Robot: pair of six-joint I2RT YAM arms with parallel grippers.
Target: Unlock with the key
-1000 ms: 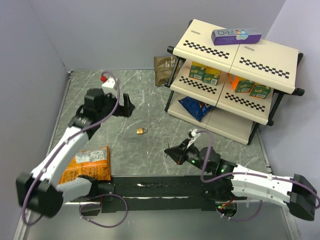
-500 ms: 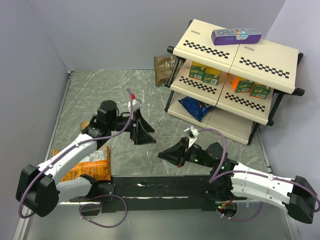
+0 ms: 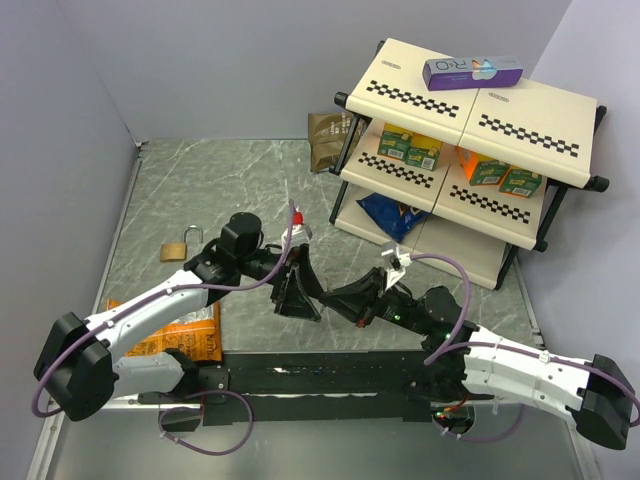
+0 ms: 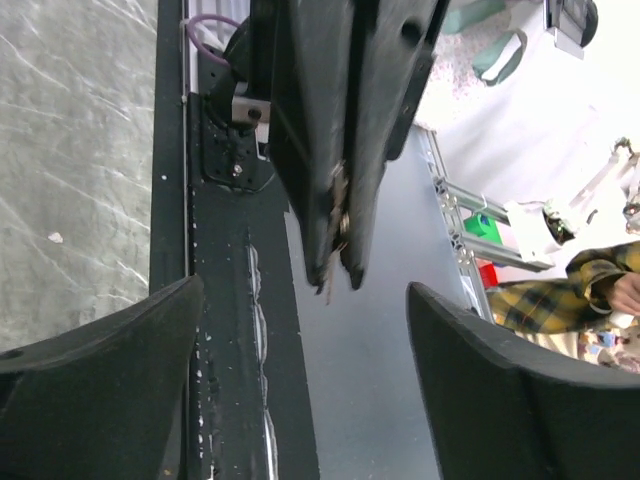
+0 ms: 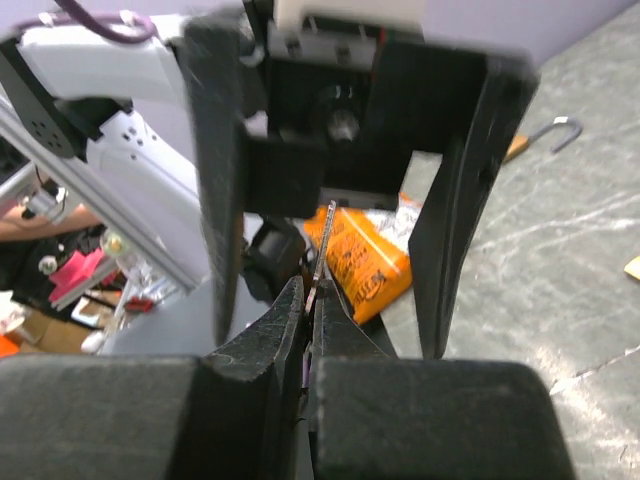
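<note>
R gripper is pressed tight w/ the key pinched edge-on btwn its tips, blade poking out past them, well clear of the table. L gripper is right up at it, jaws spread wide, one finger either side of the key and the R tips. No contact as far as I can see; looks to me like a hand-over or re-grip being set up. The padlock lies flat on the table, nobody holding it. The key is well to the right of the padlock, a bit nearer the arm bases. So prob early on: key's in a grip, but not in the lock and no turn made. Whether the shackle's open I can't tell, too small. Poses: L arm low, wrist near the padlock on its right side, rolled sideways. R arm reaches in low toward the padlock's side, fingers aimed at the L gripper.
</note>
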